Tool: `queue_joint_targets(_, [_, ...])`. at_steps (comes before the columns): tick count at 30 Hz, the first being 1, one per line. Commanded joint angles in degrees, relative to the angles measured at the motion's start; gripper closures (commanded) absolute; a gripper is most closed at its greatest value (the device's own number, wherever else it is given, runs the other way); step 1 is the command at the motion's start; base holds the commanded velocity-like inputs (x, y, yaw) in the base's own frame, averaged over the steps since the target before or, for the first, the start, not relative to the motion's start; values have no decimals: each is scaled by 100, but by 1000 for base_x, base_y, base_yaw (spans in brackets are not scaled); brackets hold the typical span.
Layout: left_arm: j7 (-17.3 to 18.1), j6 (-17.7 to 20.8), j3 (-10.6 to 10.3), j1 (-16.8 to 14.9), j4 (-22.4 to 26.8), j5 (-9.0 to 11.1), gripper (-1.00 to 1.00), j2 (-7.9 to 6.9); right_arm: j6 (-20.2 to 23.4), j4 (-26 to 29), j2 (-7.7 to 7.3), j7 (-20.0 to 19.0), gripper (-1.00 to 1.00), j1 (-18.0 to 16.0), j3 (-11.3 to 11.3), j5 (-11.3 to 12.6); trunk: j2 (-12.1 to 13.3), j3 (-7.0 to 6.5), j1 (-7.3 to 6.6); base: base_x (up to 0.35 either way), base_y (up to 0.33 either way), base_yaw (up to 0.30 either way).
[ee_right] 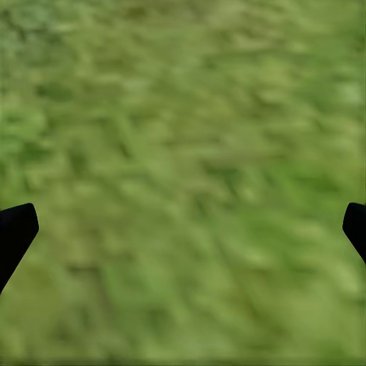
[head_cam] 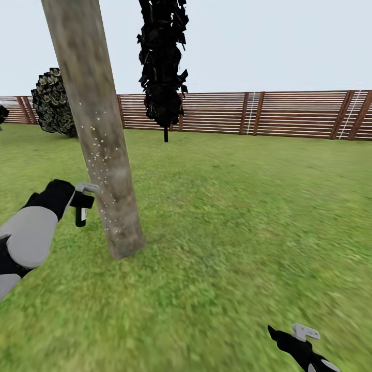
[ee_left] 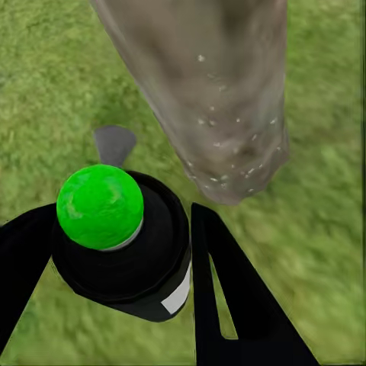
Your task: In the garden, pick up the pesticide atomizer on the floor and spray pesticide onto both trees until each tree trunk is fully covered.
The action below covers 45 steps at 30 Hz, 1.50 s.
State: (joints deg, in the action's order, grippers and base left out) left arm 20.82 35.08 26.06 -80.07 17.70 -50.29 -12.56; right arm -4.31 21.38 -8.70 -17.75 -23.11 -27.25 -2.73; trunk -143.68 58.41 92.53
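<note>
A thick grey-brown mottled tree trunk [head_cam: 98, 134] rises from the grass at left, leaning in the head view, and fine white specks dot its lower part. My left gripper [head_cam: 81, 204] hangs just left of it, shut on the pesticide atomizer [head_cam: 80, 211]. In the left wrist view the atomizer [ee_left: 122, 244] is a small black body with a bright green top. It sits between the black fingers [ee_left: 229, 297], with its grey nozzle towards the speckled trunk base [ee_left: 221, 114]. My right gripper [head_cam: 289, 337] is low at the right over bare grass, open and empty [ee_right: 183, 229].
A brown slatted fence [head_cam: 289, 113] closes the lawn [head_cam: 248, 217] at the back. A dark narrow cypress-like tree [head_cam: 163, 62] stands before it, and a dark rounded bush [head_cam: 51, 103] is at far left. Open grass stretches right of the trunk.
</note>
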Motion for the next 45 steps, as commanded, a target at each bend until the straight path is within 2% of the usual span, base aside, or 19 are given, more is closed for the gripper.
queue_joint_targets(1, [-7,-19,-5,-1,-47,-8,100,-1,0,1,0,0,-100,0,0,0,0,0,0,0,0,0])
queue_joint_targets(6, [-18,-50,-5,19,-130,-8,100,2,0,6,0,0,-100,1,0,0,0,0,0,0,0,0])
queue_joint_targets(9, [-107,-55,-5,275,-133,-8,100,-1,0,6,0,0,-100,0,0,0,0,0,0,0,0,0])
queue_joint_targets(11, [-307,-99,-5,354,-136,-8,100,4,0,6,0,0,-100,0,0,0,0,0,0,0,0,0])
queue_joint_targets(13, [-762,-238,-5,540,-279,-8,100,7,0,3,0,0,-100,3,0,0,0,0,0,0,0,0])
queue_joint_targets(17, [-918,-438,-5,708,-493,-4,100,8,0,-2,0,0,-100,0,0,0,0,0,0,0,0,0])
queue_joint_targets(21, [-1596,-549,-5,979,-538,22,100,16,0,-3,0,0,-100,0,0,0,0,0,0,0,0,0])
queue_joint_targets(24, [-1736,-647,3,1163,-546,27,100,21,0,-3,0,0,-100,0,0,0,0,0,0,0,0,0])
queue_joint_targets(30, [-1764,-777,17,1395,-548,74,100,23,0,14,0,0,-100,0,0,0,0,0,0,0,0,0])
queue_joint_targets(31, [-1765,-800,39,1510,-544,147,100,20,0,14,0,0,-100,0,0,0,0,0,0,0,0,0])
queue_joint_targets(32, [-1768,-872,106,1623,-537,316,100,17,0,15,0,0,-100,0,3,-2,0,0,0,0,0,0])
queue_joint_targets(33, [-1771,-1072,222,1703,-533,671,100,12,0,20,0,0,-100,0,6,-10,0,0,0,0,0,0])
queue_joint_targets(37, [-1767,-1277,312,1761,-538,1286,100,17,0,23,0,0,-100,0,8,-17,0,0,0,0,0,0])
queue_joint_targets(38, [-1763,-1306,325,1795,-545,1584,100,43,0,24,0,0,-100,0,6,-17,0,0,0,0,0,18])
queue_joint_targets(39, [-1763,-1313,330,1884,-546,1730,100,86,0,24,0,2,-100,1,3,-17,0,1,0,0,0,128])
queue_joint_targets(43, [-1760,-1327,338,2097,-548,1948,100,195,0,25,4,6,-100,0,21,-40,0,3,0,0,0,119])
queue_joint_targets(45, [-1758,-1328,338,2115,-547,1966,100,353,0,27,2,4,-100,0,39,-52,0,3,0,0,-18,8])
